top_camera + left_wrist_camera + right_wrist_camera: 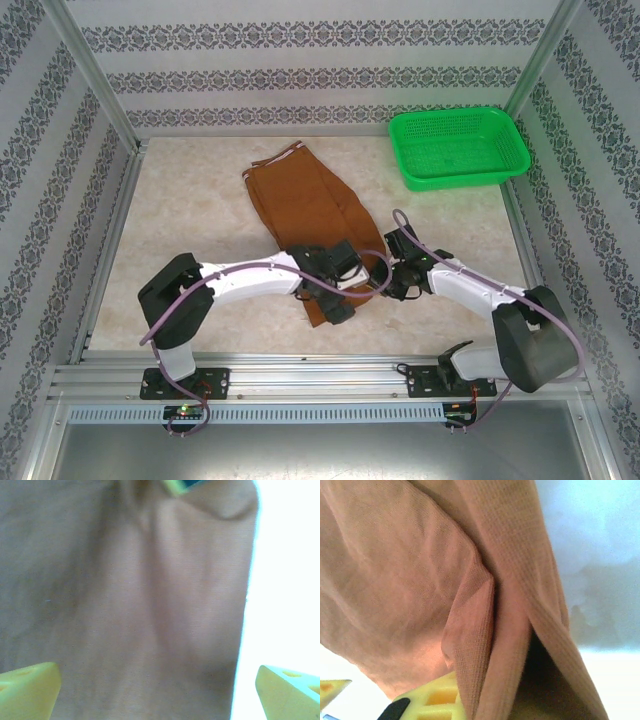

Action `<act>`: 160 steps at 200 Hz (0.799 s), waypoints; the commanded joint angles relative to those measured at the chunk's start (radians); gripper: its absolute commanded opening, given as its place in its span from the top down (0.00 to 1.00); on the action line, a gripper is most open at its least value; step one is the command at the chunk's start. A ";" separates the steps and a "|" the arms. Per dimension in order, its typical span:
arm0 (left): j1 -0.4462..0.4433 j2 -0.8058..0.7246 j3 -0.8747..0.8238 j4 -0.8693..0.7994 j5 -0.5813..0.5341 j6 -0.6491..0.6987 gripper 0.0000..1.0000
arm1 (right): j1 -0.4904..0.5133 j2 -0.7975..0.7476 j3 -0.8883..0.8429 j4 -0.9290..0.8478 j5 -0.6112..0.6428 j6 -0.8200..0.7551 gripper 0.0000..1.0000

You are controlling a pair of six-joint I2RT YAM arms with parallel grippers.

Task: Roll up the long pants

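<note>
The long pants (310,205) are rust-brown cloth, lying flat on the table from the pale-trimmed leg ends at the back to the waist near the arms. My left gripper (335,298) hovers over the waist end of the pants. In the left wrist view its yellow fingertips (27,690) stand far apart, the left gripper (160,697) is open, and the long pants (125,595) lie under it. My right gripper (390,280) is at the cloth's right edge. In the right wrist view the right gripper (470,705) is shut on a ribbed fold of the long pants (485,630).
A green plastic basket (460,148) stands at the back right corner. The pale table (190,220) lies bare to the left of the cloth. Patterned walls and metal posts enclose the table on three sides.
</note>
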 commanded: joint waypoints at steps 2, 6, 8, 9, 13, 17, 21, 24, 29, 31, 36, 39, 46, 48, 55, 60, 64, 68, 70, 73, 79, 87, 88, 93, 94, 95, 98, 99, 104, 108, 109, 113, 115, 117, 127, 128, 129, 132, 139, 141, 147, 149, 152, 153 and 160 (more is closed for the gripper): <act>-0.051 -0.001 0.027 -0.003 -0.067 0.022 0.00 | -0.008 -0.036 0.017 0.039 0.001 0.054 1.00; -0.054 0.004 0.026 -0.001 -0.073 0.019 0.00 | -0.009 -0.038 0.025 0.032 -0.001 0.053 1.00; -0.055 0.006 0.025 0.000 -0.076 0.017 0.00 | -0.009 -0.039 0.025 0.032 -0.002 0.052 1.00; -0.056 0.007 0.024 0.000 -0.077 0.017 0.00 | -0.009 -0.040 0.027 0.030 -0.003 0.053 1.00; -0.056 0.011 0.022 0.004 -0.086 0.013 0.00 | -0.010 -0.042 0.033 0.026 -0.007 0.052 1.00; -0.057 0.015 0.018 0.008 -0.093 0.009 0.00 | -0.010 -0.045 0.035 0.026 -0.012 0.056 1.00; -0.056 0.018 0.015 0.013 -0.097 0.007 0.00 | -0.010 -0.049 0.035 0.032 -0.017 0.062 1.00; -0.056 0.019 0.012 0.016 -0.101 0.007 0.00 | -0.010 -0.053 0.035 0.036 -0.023 0.069 1.00; -0.057 0.022 0.007 0.023 -0.105 0.005 0.00 | -0.012 -0.059 0.031 0.049 -0.033 0.082 1.00; -0.057 0.024 0.005 0.025 -0.108 0.003 0.00 | -0.013 -0.062 0.029 0.056 -0.039 0.088 1.00; -0.056 0.027 0.000 0.033 -0.117 -0.001 0.00 | -0.015 -0.067 0.025 0.072 -0.053 0.098 1.00; -0.056 0.029 -0.004 0.037 -0.122 -0.003 0.00 | -0.016 -0.069 0.025 0.077 -0.058 0.104 1.00; -0.056 0.039 -0.012 0.049 -0.122 -0.001 0.00 | -0.019 -0.073 0.027 0.081 -0.071 0.114 1.00; -0.056 0.043 -0.013 0.052 -0.122 -0.001 0.00 | -0.018 -0.073 0.027 0.082 -0.072 0.115 1.00; -0.056 0.057 -0.014 0.055 -0.126 -0.001 0.00 | -0.019 -0.079 0.031 0.084 -0.079 0.121 1.00; -0.056 0.072 -0.013 0.055 -0.136 -0.003 0.00 | -0.019 -0.082 0.032 0.085 -0.082 0.124 1.00; -0.056 0.084 -0.012 0.056 -0.141 -0.003 0.00 | -0.020 -0.085 0.032 0.087 -0.087 0.127 1.00; -0.056 0.094 -0.011 0.054 -0.141 -0.002 0.00 | -0.022 -0.089 0.031 0.090 -0.092 0.132 1.00; -0.056 0.100 -0.010 0.055 -0.144 -0.002 0.00 | -0.022 -0.091 0.030 0.093 -0.095 0.133 1.00; -0.056 0.109 -0.009 0.056 -0.148 -0.003 0.00 | -0.024 -0.094 0.029 0.096 -0.098 0.137 1.00; -0.056 0.124 -0.010 0.060 -0.162 -0.009 0.00 | -0.024 -0.100 0.029 0.093 -0.102 0.139 1.00; -0.054 0.142 -0.013 0.067 -0.172 -0.015 0.00 | -0.027 -0.108 0.031 0.085 -0.104 0.139 1.00; -0.054 0.144 -0.013 0.068 -0.172 -0.016 0.00 | -0.027 -0.108 0.031 0.085 -0.105 0.139 1.00; -0.052 0.153 -0.014 0.074 -0.175 -0.019 0.00 | -0.029 -0.113 0.029 0.083 -0.104 0.139 1.00; -0.052 0.155 -0.016 0.075 -0.177 -0.020 0.00 | -0.029 -0.114 0.029 0.083 -0.105 0.138 1.00; -0.051 0.157 -0.017 0.076 -0.179 -0.021 0.00 | -0.030 -0.115 0.029 0.083 -0.104 0.137 1.00; -0.050 0.163 -0.019 0.079 -0.188 -0.026 0.00 | -0.030 -0.117 0.029 0.080 -0.103 0.135 1.00; -0.050 0.166 -0.019 0.080 -0.192 -0.028 0.00 | -0.031 -0.118 0.029 0.079 -0.103 0.135 1.00; -0.046 0.177 -0.020 0.082 -0.200 -0.034 0.00 | -0.032 -0.120 0.028 0.075 -0.105 0.133 1.00; -0.042 0.186 -0.020 0.084 -0.195 -0.034 0.05 | -0.035 -0.120 0.027 0.075 -0.108 0.133 1.00; -0.040 0.188 -0.020 0.084 -0.191 -0.033 0.08 | -0.035 -0.121 0.027 0.074 -0.109 0.132 1.00; -0.033 0.195 -0.020 0.083 -0.180 -0.031 0.19 | -0.037 -0.121 0.028 0.075 -0.111 0.131 1.00; -0.029 0.199 -0.018 0.082 -0.174 -0.030 0.28 | -0.038 -0.121 0.028 0.075 -0.113 0.129 1.00; -0.028 0.205 -0.016 0.081 -0.173 -0.031 0.37 | -0.037 -0.121 0.029 0.074 -0.114 0.129 1.00; -0.014 0.226 -0.005 0.070 -0.149 -0.027 0.82 | -0.035 -0.119 0.034 0.070 -0.115 0.123 1.00; -0.012 0.229 -0.004 0.069 -0.145 -0.025 0.93 | -0.035 -0.119 0.035 0.069 -0.116 0.122 1.00; -0.011 0.230 -0.002 0.068 -0.143 -0.024 0.98 | -0.035 -0.118 0.036 0.069 -0.116 0.121 1.00; -0.009 0.233 0.000 0.067 -0.138 -0.023 1.00 | -0.035 -0.116 0.038 0.067 -0.116 0.119 1.00; -0.006 0.239 0.004 0.065 -0.127 -0.014 1.00 | -0.031 -0.114 0.042 0.063 -0.114 0.115 1.00; -0.005 0.240 0.006 0.064 -0.127 -0.012 1.00 | -0.031 -0.114 0.044 0.061 -0.113 0.114 1.00; -0.005 0.241 0.008 0.061 -0.121 -0.006 1.00 | -0.030 -0.113 0.047 0.056 -0.110 0.110 1.00; -0.005 0.239 0.010 0.060 -0.113 0.000 1.00 | -0.030 -0.113 0.048 0.054 -0.108 0.110 1.00; -0.004 0.238 0.010 0.061 -0.101 0.006 1.00 | -0.029 -0.113 0.050 0.051 -0.105 0.109 1.00; -0.004 0.238 0.011 0.060 -0.097 0.007 1.00 | -0.029 -0.114 0.050 0.050 -0.103 0.109 1.00; -0.003 0.237 0.016 0.053 -0.096 0.006 1.00 | -0.027 -0.116 0.052 0.045 -0.093 0.105 1.00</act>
